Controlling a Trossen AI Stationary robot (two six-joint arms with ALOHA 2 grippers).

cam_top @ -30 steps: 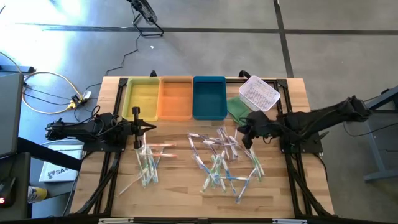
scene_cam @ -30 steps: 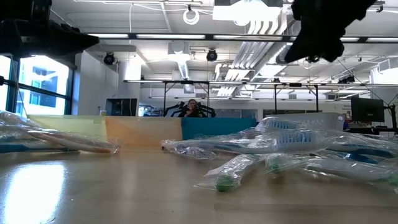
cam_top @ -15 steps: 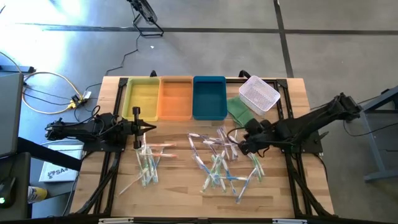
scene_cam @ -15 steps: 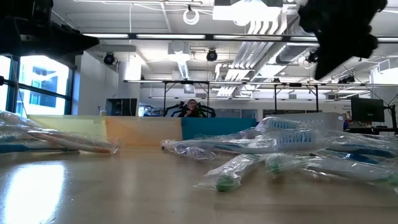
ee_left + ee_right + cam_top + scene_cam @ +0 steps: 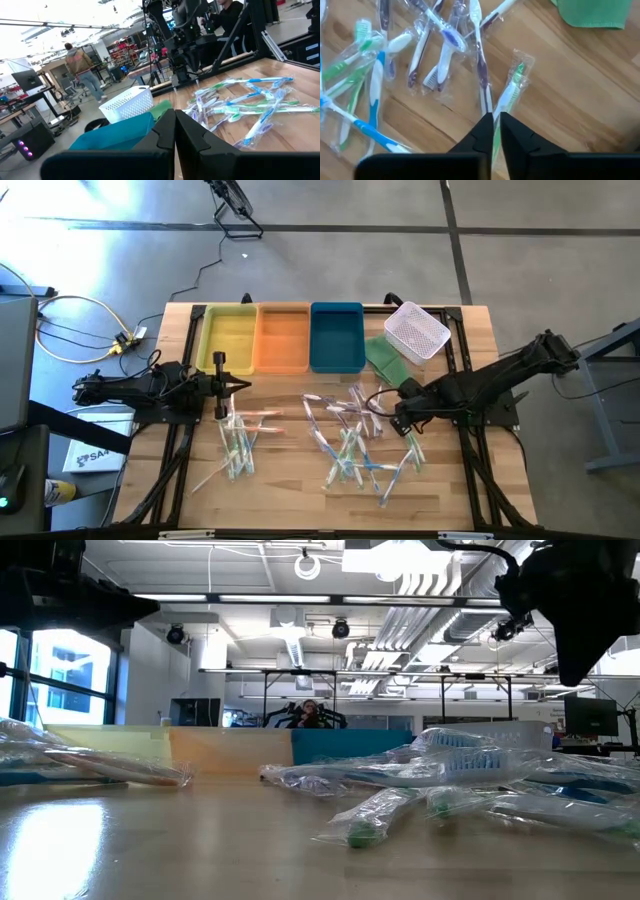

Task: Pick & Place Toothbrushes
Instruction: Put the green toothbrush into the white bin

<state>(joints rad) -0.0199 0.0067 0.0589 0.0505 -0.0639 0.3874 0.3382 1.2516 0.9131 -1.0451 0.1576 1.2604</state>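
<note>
Right gripper (image 5: 397, 420) hangs over the wrapped toothbrushes (image 5: 355, 442) scattered mid-table; left gripper (image 5: 222, 383) waits beside the yellow tray (image 5: 228, 338), above a smaller pile.

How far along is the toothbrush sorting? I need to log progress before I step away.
Nothing looks placed yet: the yellow tray, orange tray and blue tray show no brushes inside. In hand: the right claw, fingers together and empty, hangs over a green-handled toothbrush at the right pile. Left: both piles, including the left pile beside the waiting left claw.
</note>
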